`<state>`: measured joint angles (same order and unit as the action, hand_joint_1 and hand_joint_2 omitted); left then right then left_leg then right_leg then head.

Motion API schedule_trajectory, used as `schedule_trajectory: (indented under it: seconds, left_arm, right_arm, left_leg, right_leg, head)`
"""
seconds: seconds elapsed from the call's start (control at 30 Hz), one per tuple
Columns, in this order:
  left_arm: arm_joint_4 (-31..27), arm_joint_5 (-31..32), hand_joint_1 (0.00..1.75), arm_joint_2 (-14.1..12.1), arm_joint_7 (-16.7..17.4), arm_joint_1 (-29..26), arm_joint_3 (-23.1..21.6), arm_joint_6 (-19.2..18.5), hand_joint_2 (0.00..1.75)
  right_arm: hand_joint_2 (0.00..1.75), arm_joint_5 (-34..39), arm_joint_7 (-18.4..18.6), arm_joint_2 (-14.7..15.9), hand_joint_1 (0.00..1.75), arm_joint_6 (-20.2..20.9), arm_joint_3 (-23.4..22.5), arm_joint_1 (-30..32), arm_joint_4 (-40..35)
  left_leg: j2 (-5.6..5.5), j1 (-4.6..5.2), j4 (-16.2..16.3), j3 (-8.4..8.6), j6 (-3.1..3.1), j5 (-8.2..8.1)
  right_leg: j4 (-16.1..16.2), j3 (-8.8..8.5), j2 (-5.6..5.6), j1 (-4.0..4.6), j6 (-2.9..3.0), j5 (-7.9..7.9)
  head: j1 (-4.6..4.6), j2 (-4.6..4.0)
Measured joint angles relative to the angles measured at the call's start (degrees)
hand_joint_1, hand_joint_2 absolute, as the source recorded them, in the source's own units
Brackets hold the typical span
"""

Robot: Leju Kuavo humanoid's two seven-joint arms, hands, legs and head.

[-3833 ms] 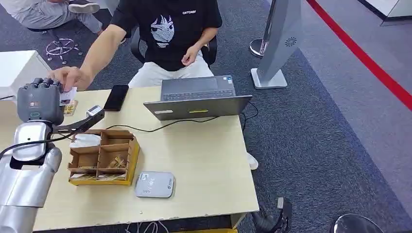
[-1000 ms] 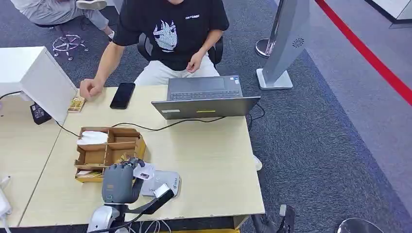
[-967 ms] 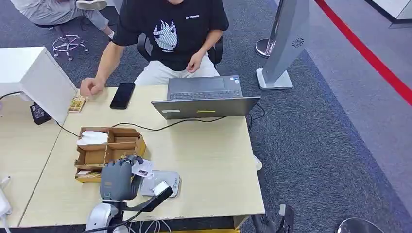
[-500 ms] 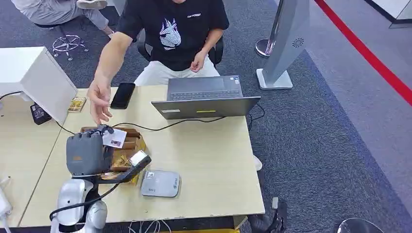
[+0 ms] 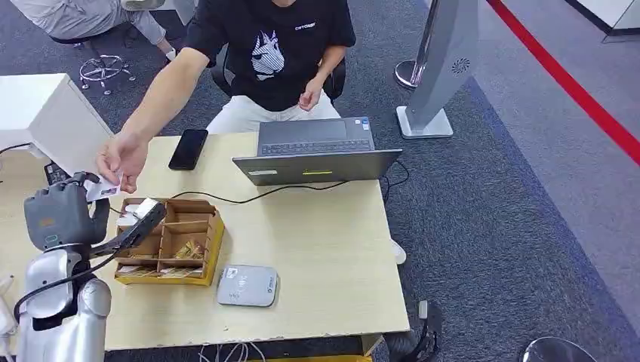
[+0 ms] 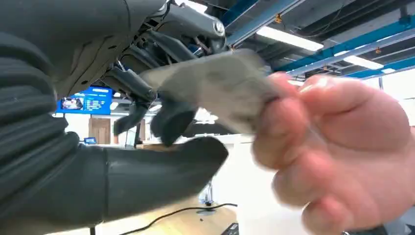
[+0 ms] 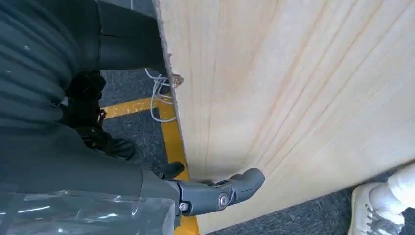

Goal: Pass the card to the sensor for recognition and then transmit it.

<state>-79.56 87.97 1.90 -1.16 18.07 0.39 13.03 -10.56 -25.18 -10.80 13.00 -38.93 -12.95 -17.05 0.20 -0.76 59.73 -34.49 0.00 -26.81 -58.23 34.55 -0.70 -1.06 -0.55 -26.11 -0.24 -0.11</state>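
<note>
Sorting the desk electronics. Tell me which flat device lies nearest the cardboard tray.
The grey sensor pad, just beside the tray toward the table's near edge. The black phone and laptop lie farther back, near the person.

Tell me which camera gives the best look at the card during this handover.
The left wrist view: the card appears close up, though blurred, held between the left hand and the person's hand. The head view shows the card small, between the same two hands. The right wrist view looks along the table edge instead.

We are showing a silver left arm point(image 5: 56, 317) trailing a black cable point(image 5: 64, 280), ending in a dark grey left hand point(image 5: 56, 217) with a ribbed grey wrist cover point(image 6: 29, 161).
</note>
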Motion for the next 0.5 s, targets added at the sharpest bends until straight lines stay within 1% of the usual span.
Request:
schedule_trajectory:
  seconds: [0.13, 0.23, 0.37, 0.47, 0.5]
  left_arm:
    - [0.13, -0.04, 0.00, 0.02, -0.85, -0.67, 0.55, 0.66, 1.75]
    - [-0.61, -0.26, 0.00, 0.09, -2.25, -2.10, 0.57, 1.64, 1.75]
    - [-4.33, -0.35, 0.00, 0.66, -4.37, -5.43, 0.37, 2.49, 1.75]
    - [-6.60, -0.33, 0.00, 1.11, -4.50, -7.17, -0.11, 2.49, 1.75]
    - [-7.15, -0.39, 0.00, 1.18, -5.01, -7.56, -0.29, 2.43, 1.75]
  right_arm:
    - [1.75, 0.11, -0.13, 0.00, 0.00, 0.02, 0.07, 0.01, 0.00]
    - [1.75, 0.44, -0.37, 0.00, 0.00, 0.04, 0.07, 0.03, 0.00]
    - [1.75, 1.31, -0.72, 0.00, 0.00, 0.09, 0.07, 0.14, -0.02]
    - [1.75, 1.31, -0.72, 0.00, 0.00, 0.11, 0.07, 0.21, -0.02]
    - [1.75, 1.42, -0.83, 0.00, 0.00, 0.11, 0.07, 0.22, -0.02]
  left_leg:
    - [0.01, 0.00, 0.00, 0.00, 0.00, 0.00]
    - [0.02, 0.00, 0.00, 0.00, 0.00, -0.01]
    - [0.02, 0.01, 0.00, 0.00, 0.00, -0.01]
    - [0.00, 0.00, 0.00, -0.01, 0.00, -0.01]
    - [0.01, 0.01, 0.00, -0.01, 0.00, -0.01]
  right_leg:
    - [0.00, 0.01, -0.01, 0.00, 0.00, 0.00]
    - [0.00, 0.02, -0.01, 0.00, 0.00, 0.00]
    - [0.01, 0.05, -0.02, 0.00, 0.00, -0.01]
    - [0.02, 0.04, 0.02, 0.00, -0.01, -0.01]
    - [0.02, 0.04, 0.01, 0.00, -0.01, -0.01]
  head:
    - [0.02, 0.00]
    - [0.00, 0.00]
    - [-0.02, 0.00]
    - [0.00, 0.00]
    - [0.00, 0.00]
